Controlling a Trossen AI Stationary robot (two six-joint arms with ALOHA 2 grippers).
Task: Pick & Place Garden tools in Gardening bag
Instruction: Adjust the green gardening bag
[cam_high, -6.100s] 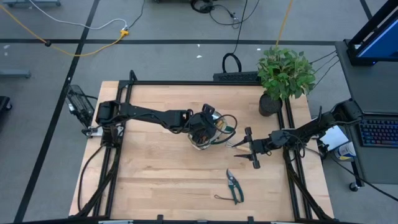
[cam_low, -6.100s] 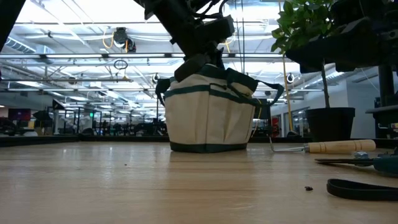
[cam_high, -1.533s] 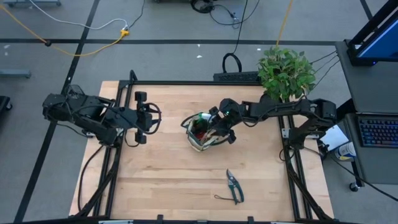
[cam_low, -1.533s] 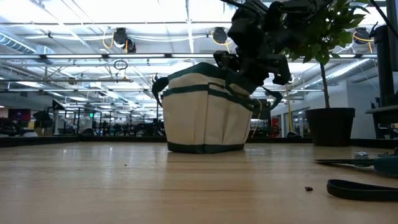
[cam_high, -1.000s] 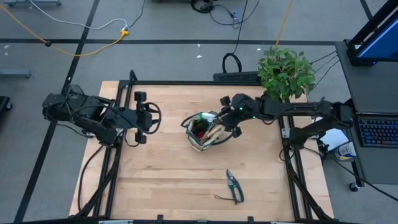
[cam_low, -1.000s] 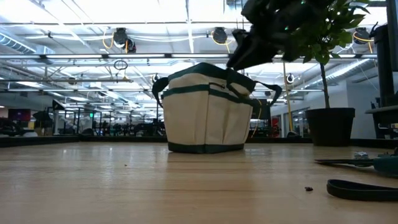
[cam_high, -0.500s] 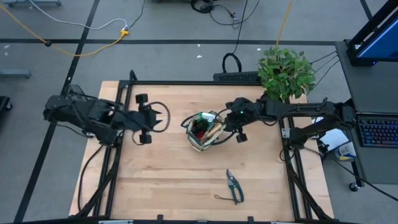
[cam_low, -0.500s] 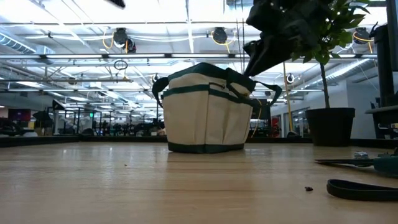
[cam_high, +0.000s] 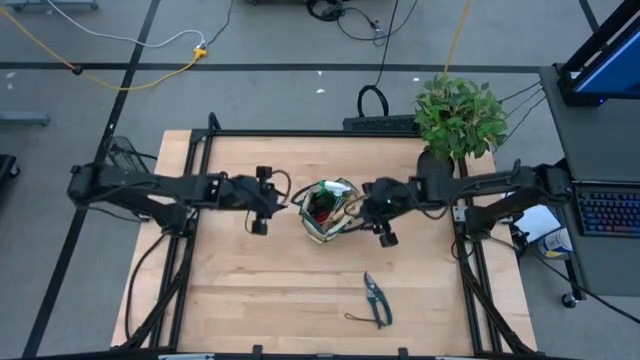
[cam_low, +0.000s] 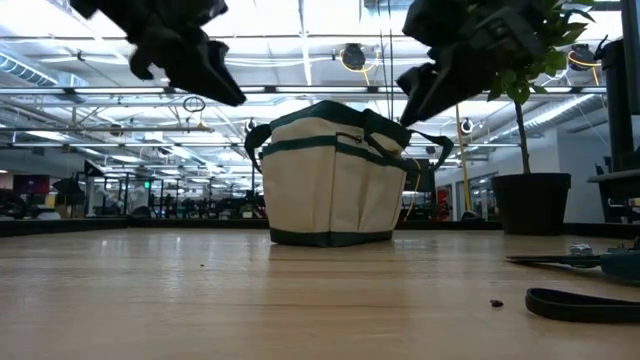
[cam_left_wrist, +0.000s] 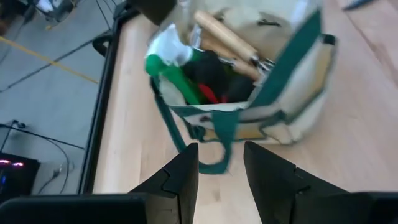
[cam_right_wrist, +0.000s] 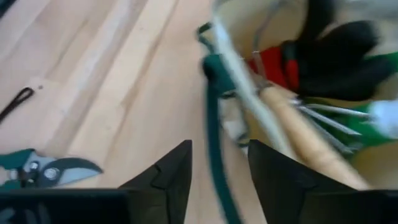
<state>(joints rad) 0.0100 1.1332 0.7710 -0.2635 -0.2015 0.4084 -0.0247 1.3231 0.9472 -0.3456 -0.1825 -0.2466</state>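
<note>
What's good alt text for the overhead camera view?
A gardening bag holding tools sits mid-table between the open left gripper and open right gripper. Pruning shears lie on the wood nearer the front edge.

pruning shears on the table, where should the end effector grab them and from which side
Probably across the handles, coming straight down. The pruning shears lie flat on the table, apart from the gardening bag, blades toward the bag. The paired handles look easier to clamp than the thin blades.

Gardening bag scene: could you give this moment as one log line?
left gripper: open, beside bag | right gripper: open, opposite side | pruning shears: on table
</note>
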